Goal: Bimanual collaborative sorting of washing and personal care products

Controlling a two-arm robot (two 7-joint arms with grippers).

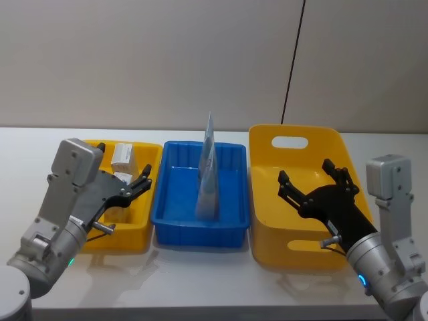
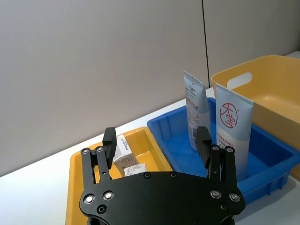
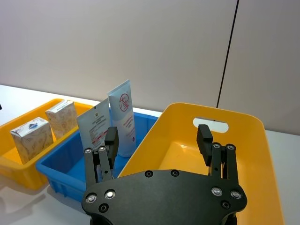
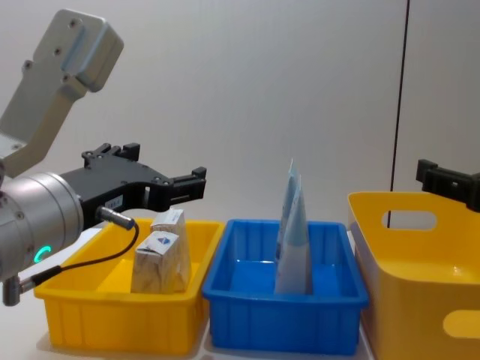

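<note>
Head view: left gripper [image 1: 142, 182] open and empty above the small yellow tray [image 1: 127, 237], which holds the cube pack [image 3: 32, 137] and beige box [image 3: 62, 118] side by side; right gripper [image 1: 304, 172] open and empty over the large yellow bin [image 1: 267, 227]; red-marked tube [image 2: 233, 136] and pale tube [image 2: 194, 110] stand upright in the blue tray [image 1: 167, 221]. Judgement: tubes light, soft, slick, easily tipped; pinch across the flat body at mid-height. Boxes light, crushable card; grip opposite flat faces gently.

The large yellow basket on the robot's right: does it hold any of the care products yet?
No: in the right wrist view the large yellow basket shows bare yellow walls and floor, with no product lying inside.
</note>
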